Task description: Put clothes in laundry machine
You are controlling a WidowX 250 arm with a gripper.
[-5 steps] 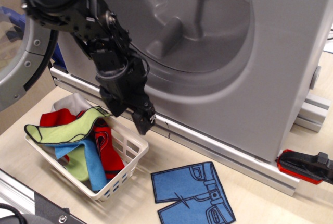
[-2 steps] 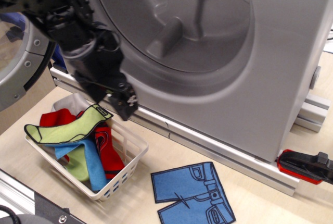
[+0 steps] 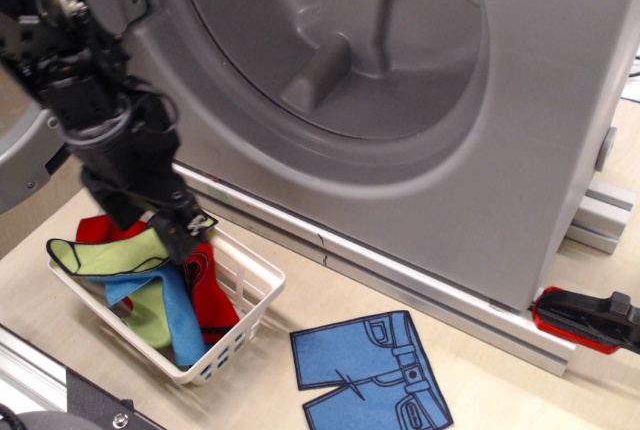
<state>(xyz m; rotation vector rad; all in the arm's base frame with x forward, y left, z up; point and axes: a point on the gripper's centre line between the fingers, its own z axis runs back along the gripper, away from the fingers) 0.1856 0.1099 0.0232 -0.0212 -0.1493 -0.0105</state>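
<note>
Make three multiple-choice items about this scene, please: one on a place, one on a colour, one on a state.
1. Where are the clothes?
A. in the white basket
B. inside the drum
C. on the blue shorts

2. What colour are the flat shorts on the table?
A. red
B. blue
C. green

3. What is the state of the drum of the laundry machine?
A. holding a red garment
B. covered by a shut door
C. open and holding no clothes

Answers:
1 A, the green, blue and red pieces lie inside the lattice basket, with the gripper just above them.
2 B, the cut-out is blue with black outlines.
3 C, the ribbed grey inside shows fully and no garment lies in it.
</note>
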